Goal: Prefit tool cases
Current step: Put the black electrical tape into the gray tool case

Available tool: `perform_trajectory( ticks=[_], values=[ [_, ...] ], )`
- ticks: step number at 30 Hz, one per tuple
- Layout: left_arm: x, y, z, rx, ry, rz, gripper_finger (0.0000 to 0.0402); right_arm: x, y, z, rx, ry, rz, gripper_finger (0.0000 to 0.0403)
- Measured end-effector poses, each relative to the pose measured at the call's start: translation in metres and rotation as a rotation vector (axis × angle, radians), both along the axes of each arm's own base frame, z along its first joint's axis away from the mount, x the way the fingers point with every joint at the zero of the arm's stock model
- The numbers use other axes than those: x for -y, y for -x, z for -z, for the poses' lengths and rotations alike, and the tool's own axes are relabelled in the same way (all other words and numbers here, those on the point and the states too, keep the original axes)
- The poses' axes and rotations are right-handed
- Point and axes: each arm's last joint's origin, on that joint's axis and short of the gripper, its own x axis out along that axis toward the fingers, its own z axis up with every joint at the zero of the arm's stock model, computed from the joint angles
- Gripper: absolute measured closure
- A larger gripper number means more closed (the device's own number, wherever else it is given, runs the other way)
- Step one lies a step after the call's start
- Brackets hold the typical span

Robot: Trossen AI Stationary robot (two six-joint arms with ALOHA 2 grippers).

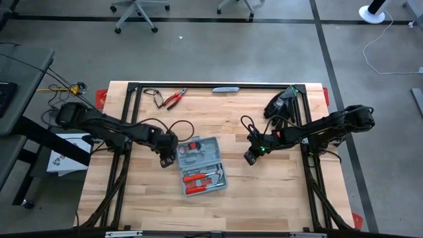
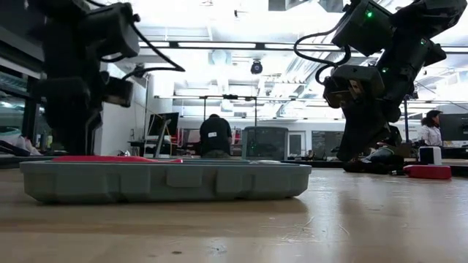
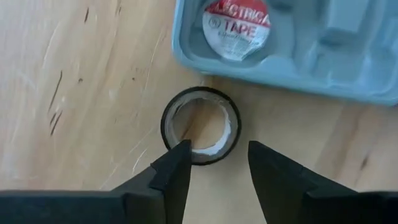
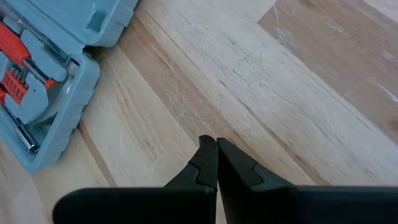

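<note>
**High view: open case mid-counter, left jaws parted over a tape roll**

High view shows the case (image 1: 201, 166) lying open near the middle of the counter (image 1: 277, 198), red-handled tools seated in its near half. The left gripper (image 1: 167, 158) hangs just beside the case's left edge. In the left wrist view its jaws stand apart, one finger (image 3: 176, 167) overlapping the rim of a black tape roll (image 3: 200, 125) that lies flat on the wood; whether it touches the roll I cannot tell. A second roll (image 3: 236, 26), labelled in red, sits in a slot of the case just beyond.

The right gripper (image 1: 250, 157) is to the right of the case, apart from it, its jaws closed on nothing above bare wood. Pliers (image 1: 173, 99) lie near the far edge of the counter.
</note>
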Motion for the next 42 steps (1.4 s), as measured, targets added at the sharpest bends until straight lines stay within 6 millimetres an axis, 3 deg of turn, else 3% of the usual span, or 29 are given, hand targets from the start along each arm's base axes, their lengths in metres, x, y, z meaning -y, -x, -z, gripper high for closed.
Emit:
perform_trajectory(
  ticks=[13,35,42],
  values=[
    [0.000,-0.003,0.007,0.095,0.009,-0.010,0.0308,0.000,0.001,0.001,-0.012,0.022,-0.008,0.0403],
    [0.001,-0.009,0.001,0.124,0.014,-0.006,0.0298,0.001,0.002,0.001,-0.020,0.036,0.000,0.0403],
    [0.003,-0.012,-0.001,0.158,0.024,0.068,0.0298,0.001,0.002,0.001,-0.019,0.036,0.000,0.0403]
  ],
)
